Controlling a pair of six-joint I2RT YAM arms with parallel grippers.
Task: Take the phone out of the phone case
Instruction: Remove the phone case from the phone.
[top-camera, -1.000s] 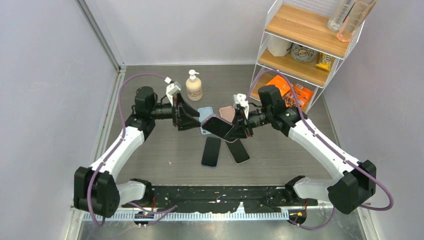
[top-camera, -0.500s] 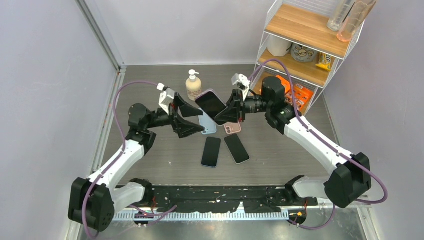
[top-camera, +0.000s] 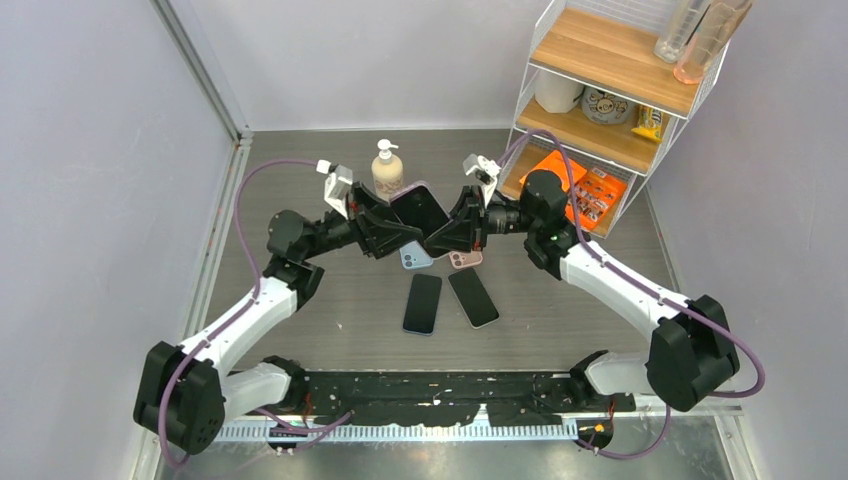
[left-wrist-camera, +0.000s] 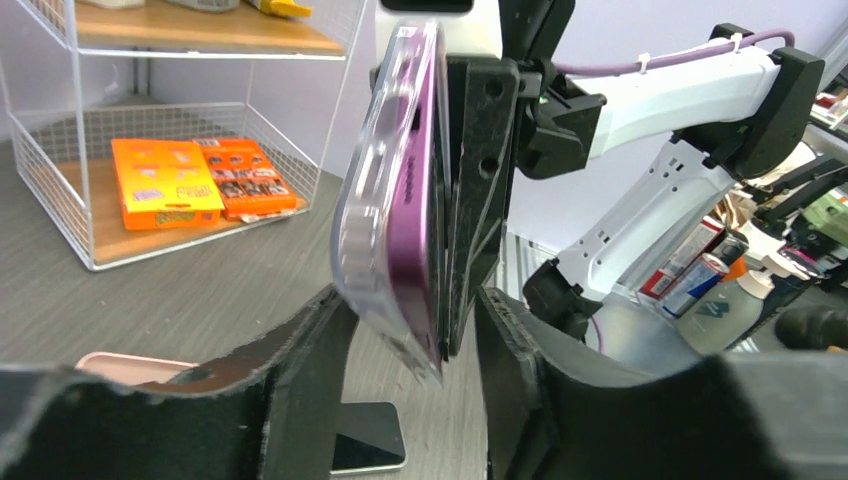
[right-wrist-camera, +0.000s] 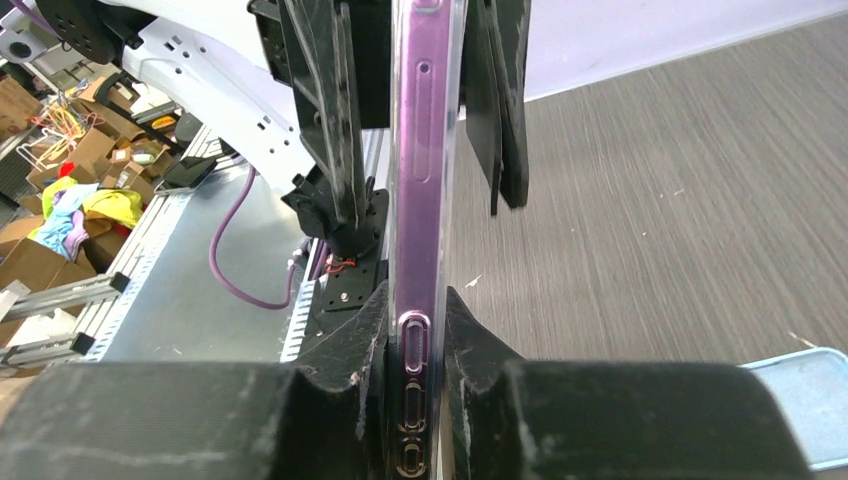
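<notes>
Above the loose handsets (top-camera: 422, 303) on the table (top-camera: 330, 300) — the phone (top-camera: 420, 210) hangs between both arms, not yet out of its phone case (left-wrist-camera: 358, 235).
The right gripper (right-wrist-camera: 415, 300) clamps one end tight across the faces. The left gripper (left-wrist-camera: 412, 300) straddles the other end, fingers half-spread and clear of both sides. To peel cleanly, I judge, the left should grip the phone and case together before the right lets go, minding the soap bottle (top-camera: 388, 172) behind.
</notes>
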